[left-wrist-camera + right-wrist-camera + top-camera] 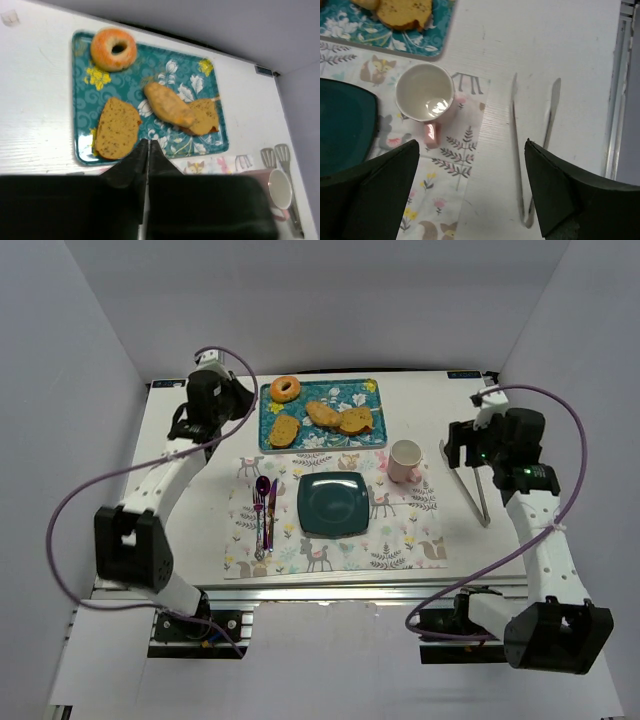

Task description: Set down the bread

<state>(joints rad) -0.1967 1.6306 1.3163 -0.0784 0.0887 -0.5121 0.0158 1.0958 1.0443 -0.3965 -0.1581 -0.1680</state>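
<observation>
Right wrist view crops the tray (plate too).

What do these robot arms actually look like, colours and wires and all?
Both arms are slim white tubes joined by chunky black motor housings. The left arm and right arm each trail a long purple cable looping from base to wrist. The left gripper and right gripper have matte black, wedge-shaped fingers. No markings are readable.
</observation>
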